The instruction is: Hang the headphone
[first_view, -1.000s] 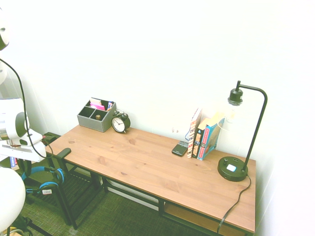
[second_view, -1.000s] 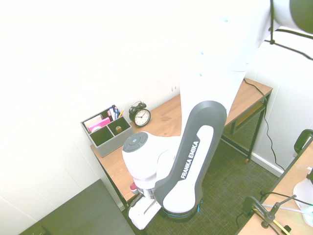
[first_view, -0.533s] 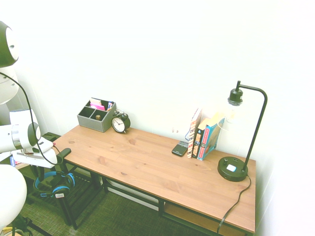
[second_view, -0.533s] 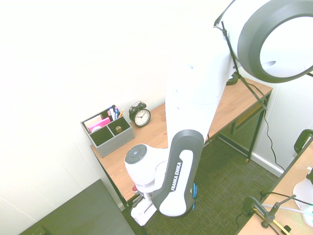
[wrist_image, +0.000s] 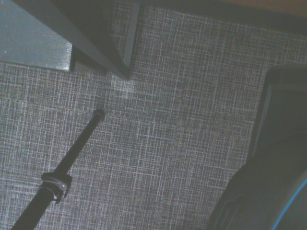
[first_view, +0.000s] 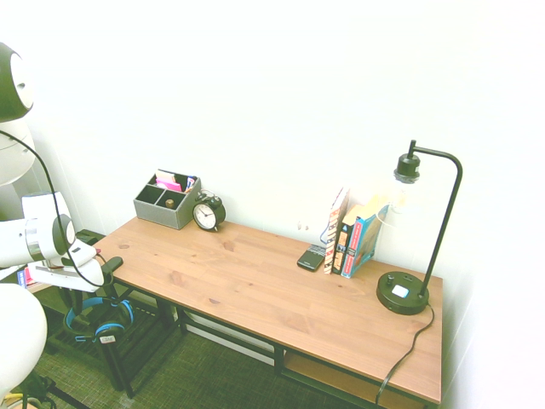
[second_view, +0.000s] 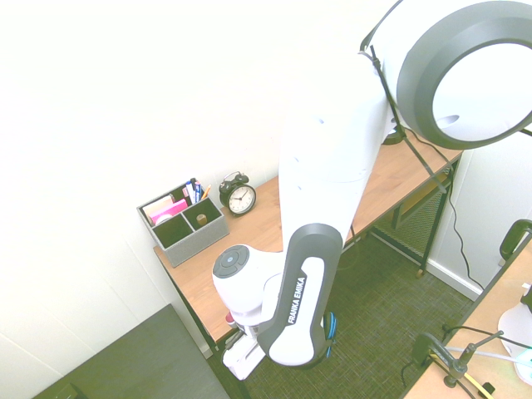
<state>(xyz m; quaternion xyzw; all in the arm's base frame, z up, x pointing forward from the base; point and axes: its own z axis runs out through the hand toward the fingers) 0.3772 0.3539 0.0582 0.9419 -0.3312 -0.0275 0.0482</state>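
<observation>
The headphone [first_view: 99, 321], with a bright blue headband and black ear cups, hangs in the air beside the desk's left end, below the tabletop. My gripper [first_view: 78, 294] is right above it, shut on the headband, its fingers mostly hidden behind the white hand. In the second exterior view the arm covers the middle, and only a blue sliver of the headphone [second_view: 331, 327] shows. A dark ear cup with a blue rim, the headphone [wrist_image: 283, 206], fills a corner of the wrist view above grey carpet.
A black bracket [first_view: 111, 264] sticks out at the left end of the wooden desk [first_view: 255, 290]. On the desk stand a grey organiser [first_view: 166, 201], a round black alarm clock [first_view: 207, 213], books [first_view: 353, 239] and a black lamp [first_view: 409, 281]. Black desk legs [first_view: 115, 362] stand beside the headphone.
The arm has swung towards the desk's left end, and the headphone has come with it, a little lower and further right than one second ago.
</observation>
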